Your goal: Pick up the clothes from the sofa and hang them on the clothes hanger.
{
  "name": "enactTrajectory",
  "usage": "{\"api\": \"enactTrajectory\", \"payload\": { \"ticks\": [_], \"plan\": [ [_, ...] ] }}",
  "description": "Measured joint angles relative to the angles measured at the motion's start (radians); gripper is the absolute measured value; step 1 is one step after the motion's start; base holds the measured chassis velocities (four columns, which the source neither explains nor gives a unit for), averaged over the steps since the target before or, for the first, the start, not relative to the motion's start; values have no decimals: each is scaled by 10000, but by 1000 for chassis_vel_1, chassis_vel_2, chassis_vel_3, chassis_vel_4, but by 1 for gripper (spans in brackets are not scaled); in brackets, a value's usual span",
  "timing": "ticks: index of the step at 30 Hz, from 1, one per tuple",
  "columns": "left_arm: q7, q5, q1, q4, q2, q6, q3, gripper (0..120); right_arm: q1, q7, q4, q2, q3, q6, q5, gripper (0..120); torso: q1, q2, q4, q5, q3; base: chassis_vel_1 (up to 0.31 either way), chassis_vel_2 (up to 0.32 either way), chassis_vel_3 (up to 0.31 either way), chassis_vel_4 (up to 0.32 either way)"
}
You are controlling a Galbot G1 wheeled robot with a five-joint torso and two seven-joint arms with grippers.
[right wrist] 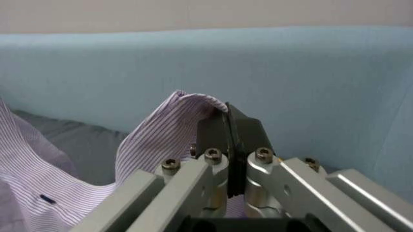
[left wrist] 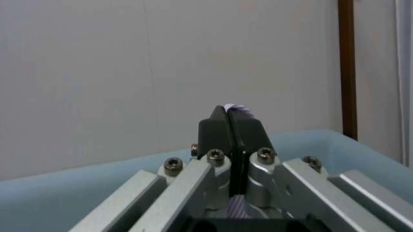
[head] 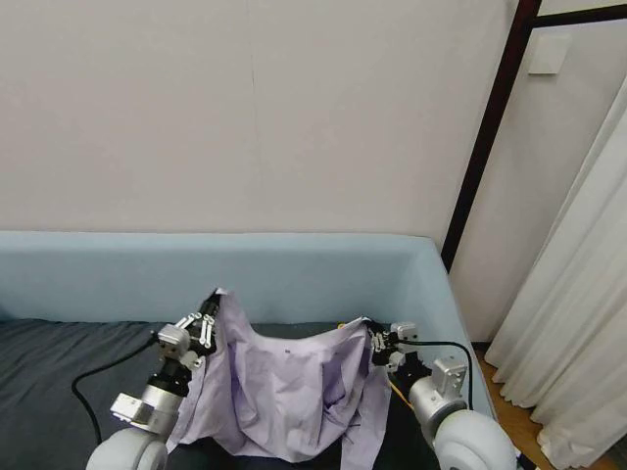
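A pale lilac striped shirt (head: 284, 392) hangs spread between my two grippers above the sofa seat. My left gripper (head: 208, 315) is shut on the shirt's left upper edge, and a sliver of the fabric (left wrist: 237, 110) pokes out past its black fingertips (left wrist: 219, 126). My right gripper (head: 374, 338) is shut on the opposite edge, where the striped cloth (right wrist: 161, 140) folds over the black fingers (right wrist: 240, 133). The shirt's middle sags between the two holds, and its lower part bunches near the bottom of the head view.
The sofa has a light blue backrest (head: 294, 269) and a dark grey seat (head: 59, 362). A plain wall rises behind it. To the right stand a dark door frame (head: 485, 137) and white curtains (head: 578, 343).
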Motion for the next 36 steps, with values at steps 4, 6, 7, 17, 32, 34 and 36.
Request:
{"api": "enactTrajectory", "payload": {
  "ticks": [4,6,7,17,32,34,36],
  "plan": [
    [-491,-58,-94,319,54,-43,-301,0,61,-8,-427,187,-5,0,-87,0,1,0,0,0,0,0,0,0,0],
    [-927,-73,-86,394,55,-59,-463,0,69,136,-640,306,28,-8,-6,2,1,0,1,-1,0,0,0,0,0],
    [-1179,-79,-62,403,46,-67,-533,0,60,213,-750,354,59,-26,93,5,2,0,2,0,0,0,0,0,0],
    [-1665,-247,267,151,-95,-265,-836,0,1,-895,-2657,350,770,-852,692,41,1,0,-2,0,0,0,0,0,0],
    [-1476,-256,515,-221,-218,-444,-792,0,2430,-3944,-8576,1328,995,-1380,-1638,96,2,-1,0,-1,1,0,0,0,0],
    [-1471,-260,537,-275,-227,-444,-813,0,2685,-4096,-9054,1442,996,-1298,-1708,98,2,-1,-1,-3,1,0,0,0,0],
    [-1475,-269,568,-349,-229,-444,-854,0,3021,-4288,-9691,1602,994,-1208,-1744,100,2,-1,5,2,1,0,0,0,0]
  ]
}}
